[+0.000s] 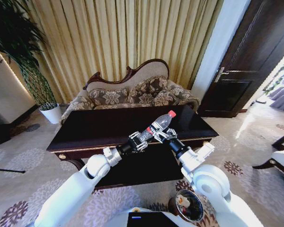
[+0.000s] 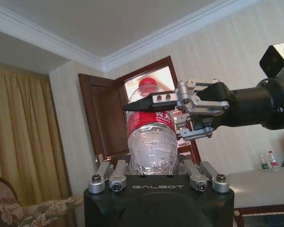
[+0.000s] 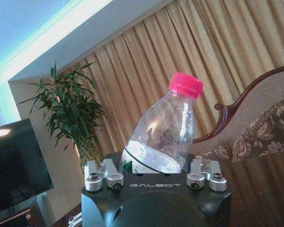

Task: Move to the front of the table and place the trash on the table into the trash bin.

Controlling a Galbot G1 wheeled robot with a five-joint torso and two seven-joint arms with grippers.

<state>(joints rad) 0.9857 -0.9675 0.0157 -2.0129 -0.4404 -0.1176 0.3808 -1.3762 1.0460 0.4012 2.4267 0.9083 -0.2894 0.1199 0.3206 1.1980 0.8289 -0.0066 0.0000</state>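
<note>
1. Bottle [image 1: 162, 121]: clear plastic, red cap and red label, held in the air above the near edge of the worktop [image 1: 99, 127], tilted with its cap pointing up and away from the robot. It touches no surface.
2. Left pincer [image 1: 141, 138]: clamped on the bottle's lower body; in the left wrist view the bottle [image 2: 151, 137] stands straight up out of it, base end seated between the fingers.
3. Right pincer [image 1: 162, 132]: closing on the same bottle near the label band. From the left wrist view it [image 2: 154, 116] reaches in from the side with one dark fingertip across the label. In the right wrist view the bottle [image 3: 163, 130] rises between this pincer's own fingers, cap end out.
4. Judgement: the left pincer grips while the right is still closing, so this reads as a hand-over between arms; which way it goes, cannot tell.
5. Worktop: dark, glossy, gold-trimmed; the robot already stands at its front. No other litter is evident on the visible top.
6. Trash bin [image 1: 189, 205]: round, dark, on the floor by the robot's right side, below the right arm. Something pale with an orange bit lies inside, so some trash looks binned already.
7. Left to do, as I judge it: the bottle needs dropping into the bin.
8. Beyond: patterned sofa [image 1: 137, 94], curtains, potted plant [image 1: 31, 71].
</note>
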